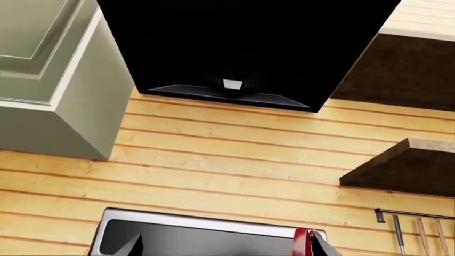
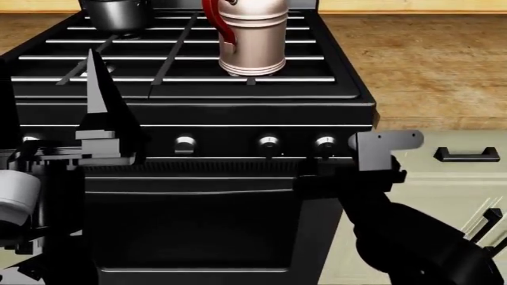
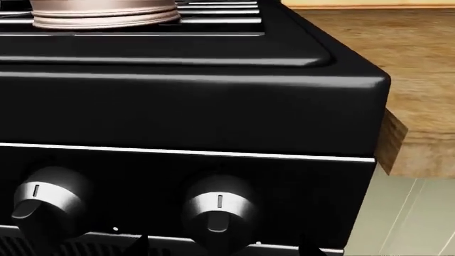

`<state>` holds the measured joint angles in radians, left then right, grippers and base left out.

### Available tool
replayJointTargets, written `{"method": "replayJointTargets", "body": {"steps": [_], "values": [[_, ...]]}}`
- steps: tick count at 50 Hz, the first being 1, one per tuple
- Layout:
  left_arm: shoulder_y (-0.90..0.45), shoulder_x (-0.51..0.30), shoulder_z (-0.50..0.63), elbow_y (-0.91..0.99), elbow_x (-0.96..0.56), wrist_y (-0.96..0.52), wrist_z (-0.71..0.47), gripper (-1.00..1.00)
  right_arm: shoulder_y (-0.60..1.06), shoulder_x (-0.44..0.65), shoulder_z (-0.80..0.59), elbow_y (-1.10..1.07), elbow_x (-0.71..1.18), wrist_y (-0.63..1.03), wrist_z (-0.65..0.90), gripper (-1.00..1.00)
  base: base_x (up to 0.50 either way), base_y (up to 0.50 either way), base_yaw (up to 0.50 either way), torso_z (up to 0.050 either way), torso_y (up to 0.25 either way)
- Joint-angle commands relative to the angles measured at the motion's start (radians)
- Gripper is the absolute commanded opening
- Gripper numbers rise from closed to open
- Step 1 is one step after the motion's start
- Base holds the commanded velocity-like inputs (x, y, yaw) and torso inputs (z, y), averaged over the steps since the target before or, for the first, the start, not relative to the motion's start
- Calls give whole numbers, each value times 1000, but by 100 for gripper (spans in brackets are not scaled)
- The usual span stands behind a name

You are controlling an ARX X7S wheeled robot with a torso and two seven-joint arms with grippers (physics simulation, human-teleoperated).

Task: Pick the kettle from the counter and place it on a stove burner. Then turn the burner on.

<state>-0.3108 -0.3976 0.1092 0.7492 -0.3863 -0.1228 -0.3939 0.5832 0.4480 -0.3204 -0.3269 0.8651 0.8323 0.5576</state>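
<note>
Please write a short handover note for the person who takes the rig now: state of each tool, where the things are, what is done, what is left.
Left tool: raised before the black stove, empty; open or shut cannot be told.
Right tool: low at the stove front by the silver round knobs, fingertips hardly visible, state unclear.
Tall silvery-pink metal kettle with red handle: upright on the black grate, right front area.
Done: kettle placed.
Left: turn the matching knob.

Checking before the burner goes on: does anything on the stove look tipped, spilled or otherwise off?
Nothing stands out. The kettle stands upright on the black grate, the dark saucepan sits behind to its left, and no spill shows.
</note>
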Motion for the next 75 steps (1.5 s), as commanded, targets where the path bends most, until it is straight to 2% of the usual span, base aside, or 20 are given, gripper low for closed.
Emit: {"method": "replayJointTargets", "body": {"steps": [1, 27, 28, 46, 75], "values": [[-1, -2, 2, -4, -4, 2, -2, 100, 32, -17, -25, 76, -28, -9, -19, 100, 0, 0, 0, 0, 0], [-3, -7, 8, -8, -10, 5, -7, 100, 72, -41, -47, 191, -62, -41, -53, 100, 0, 0, 0, 0, 0], [-2, -7, 8, -9, -11, 6, -6, 100, 75, -42, -48, 196, -62, -42, -54, -100, 0, 0, 0, 0, 0], [-3, -13, 4, -5, -24, 8, -11, 100, 99, -37, -62, 204, -71, -32, -51, -100, 6, 0, 3, 0, 0], [-4, -22, 1, 0, -40, 8, -21, 100, 206, 14, -303, 173, -178, 110, -106, -100, 8, 1, 6, 0, 0]]}}
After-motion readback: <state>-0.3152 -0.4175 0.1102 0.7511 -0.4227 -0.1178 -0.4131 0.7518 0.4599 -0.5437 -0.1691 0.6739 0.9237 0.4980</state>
